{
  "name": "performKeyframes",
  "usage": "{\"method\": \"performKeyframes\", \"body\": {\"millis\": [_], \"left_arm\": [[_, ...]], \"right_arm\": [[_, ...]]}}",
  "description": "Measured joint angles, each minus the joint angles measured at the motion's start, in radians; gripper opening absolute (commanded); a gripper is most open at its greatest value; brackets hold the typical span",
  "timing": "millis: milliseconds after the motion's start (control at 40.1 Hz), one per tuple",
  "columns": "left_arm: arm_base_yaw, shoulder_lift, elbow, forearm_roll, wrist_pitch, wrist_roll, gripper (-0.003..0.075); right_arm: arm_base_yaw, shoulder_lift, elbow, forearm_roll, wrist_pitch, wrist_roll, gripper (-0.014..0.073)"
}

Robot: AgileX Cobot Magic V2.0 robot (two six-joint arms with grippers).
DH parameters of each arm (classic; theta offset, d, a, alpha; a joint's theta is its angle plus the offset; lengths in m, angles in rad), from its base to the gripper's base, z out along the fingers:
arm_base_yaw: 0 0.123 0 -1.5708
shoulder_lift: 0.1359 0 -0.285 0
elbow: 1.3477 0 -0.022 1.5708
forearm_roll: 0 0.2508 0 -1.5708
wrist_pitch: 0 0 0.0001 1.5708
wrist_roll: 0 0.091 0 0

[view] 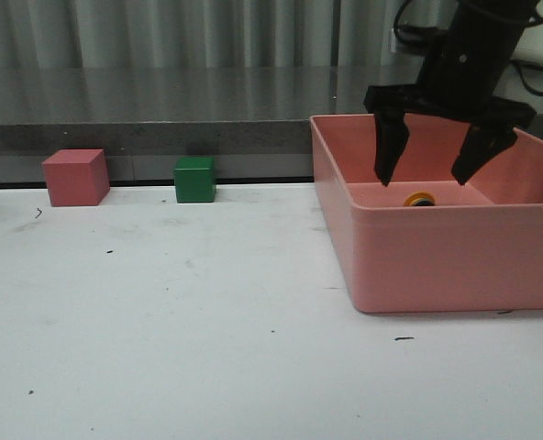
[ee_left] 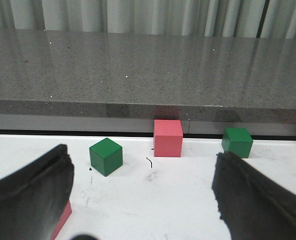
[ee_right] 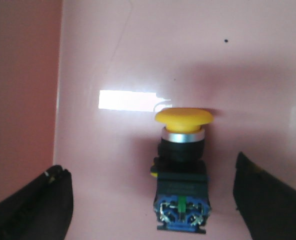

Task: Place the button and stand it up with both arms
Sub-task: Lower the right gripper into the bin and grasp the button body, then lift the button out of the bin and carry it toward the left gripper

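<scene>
The button lies on its side on the floor of the pink bin, its yellow cap away from the camera and its bluish base toward it. In the front view only a bit of its yellow cap shows over the bin wall. My right gripper hangs open above it inside the bin, one finger on each side, not touching it. My left gripper is open and empty above the white table; it is out of the front view.
A pink cube and a green cube stand at the back of the table. The left wrist view shows a pink cube, two green cubes, and a pink block edge by the finger.
</scene>
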Motion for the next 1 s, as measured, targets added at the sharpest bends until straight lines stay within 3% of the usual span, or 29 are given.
{"method": "performKeyframes", "body": {"millis": [125, 399, 524, 798, 998], "left_arm": [[0.000, 0.000, 0.000, 0.000, 0.000, 0.000, 0.0545], [0.000, 0.000, 0.000, 0.000, 0.000, 0.000, 0.0545], [0.000, 0.000, 0.000, 0.000, 0.000, 0.000, 0.0545], [0.000, 0.000, 0.000, 0.000, 0.000, 0.000, 0.0545], [0.000, 0.000, 0.000, 0.000, 0.000, 0.000, 0.0545]], "right_arm": [[-0.021, 0.075, -0.037, 0.000, 0.015, 0.015, 0.0631], [-0.032, 0.131, -0.037, 0.000, 0.021, 0.018, 0.0296], [-0.032, 0.133, -0.039, 0.000, 0.021, 0.018, 0.0183], [-0.032, 0.104, -0.039, 0.000, 0.046, 0.021, 0.0170], [-0.027, -0.049, -0.039, 0.000, 0.049, 0.021, 0.0170]]}}
